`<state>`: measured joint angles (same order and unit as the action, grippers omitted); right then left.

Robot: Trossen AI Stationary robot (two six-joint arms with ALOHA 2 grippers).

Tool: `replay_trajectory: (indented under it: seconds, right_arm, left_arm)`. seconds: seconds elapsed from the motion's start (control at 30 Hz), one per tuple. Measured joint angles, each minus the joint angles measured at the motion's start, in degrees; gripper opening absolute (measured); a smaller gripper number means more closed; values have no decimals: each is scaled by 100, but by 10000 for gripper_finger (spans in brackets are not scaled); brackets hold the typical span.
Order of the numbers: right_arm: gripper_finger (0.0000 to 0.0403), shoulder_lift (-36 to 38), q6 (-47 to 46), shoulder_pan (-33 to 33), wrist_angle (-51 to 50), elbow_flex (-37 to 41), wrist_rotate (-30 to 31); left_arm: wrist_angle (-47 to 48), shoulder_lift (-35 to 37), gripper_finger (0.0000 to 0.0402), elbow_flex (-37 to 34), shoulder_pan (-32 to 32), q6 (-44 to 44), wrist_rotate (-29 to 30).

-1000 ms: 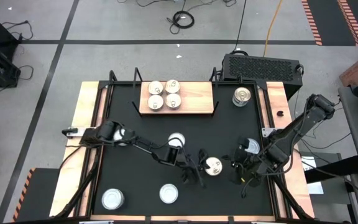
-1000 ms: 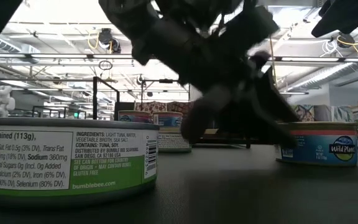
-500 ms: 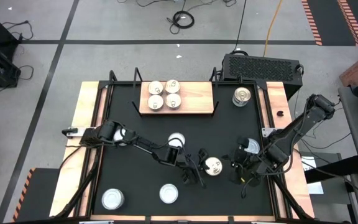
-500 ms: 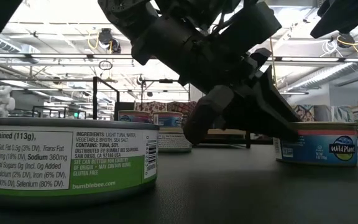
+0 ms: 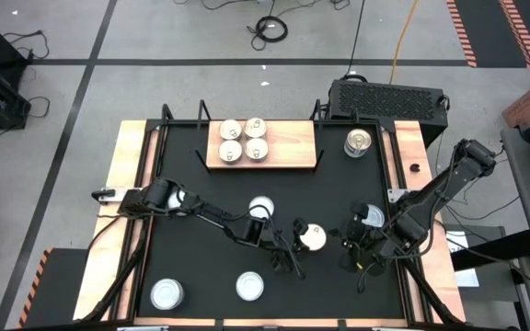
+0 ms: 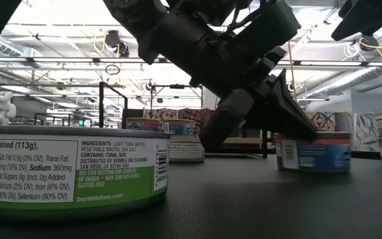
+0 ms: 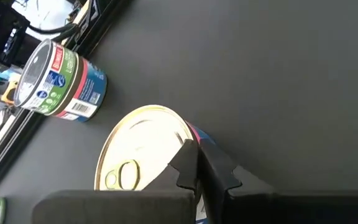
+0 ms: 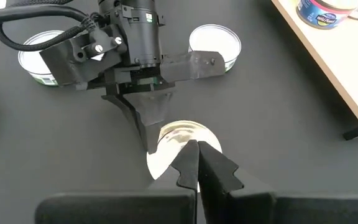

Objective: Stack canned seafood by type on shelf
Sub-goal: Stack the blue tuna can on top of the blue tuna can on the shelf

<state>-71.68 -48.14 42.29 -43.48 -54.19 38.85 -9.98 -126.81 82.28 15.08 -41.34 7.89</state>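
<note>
The left gripper (image 5: 293, 243) is hovering low over the lower middle of the desk (image 5: 201, 262) in the high view. Its jaws are pressed fully together and are gripping nothing. The fingertips are sitting right beside a cream-topped tin (image 5: 313, 237) with a pull tab, close enough that they may be touching its side. The right gripper (image 5: 357, 250) is waiting at the lower right, its jaws also closed and empty.

The shelf (image 5: 293, 147) is lying at the upper middle. It is already carrying four printed-top tins (image 5: 243, 141) clustered on its left half. Other tins are standing scattered around the desk.

A tin like this is probably rigid and fairly heavy for its size. Its metal wall is smooth, so it could slide away when nudged. The surest hold would likely be with the jaws opened wide across its diameter, pressing on the side wall below the rim.

In the low view, the big nearby tin (image 6: 71, 169) is showing "bumblebee.com", "INGREDIENTS: LIGHT TUNA, WATER, VEGETABLE BROTH, SEA SALT", "CONTAINS: TUNA, SOY" and "drained (113g)".
</note>
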Motion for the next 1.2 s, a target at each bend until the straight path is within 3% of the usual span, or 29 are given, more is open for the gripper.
replay_trajectory:
  seconds: [0.63, 1.0, 1.2]
  right_arm:
    - [0, -1, 85, 1, 48, -4, 6]
    - [0, 0, 87, 1, 49, -4, 7]
    - [0, -2, 90, 1, 45, -4, 4]
  left_arm:
    - [1067, 1188, 0, -5, 98, 77, 464]
    - [2273, 2035, 0, -22, -88, 488, 1271]
    - [3075, 2616, 0, -22, -211, 857, 1254]
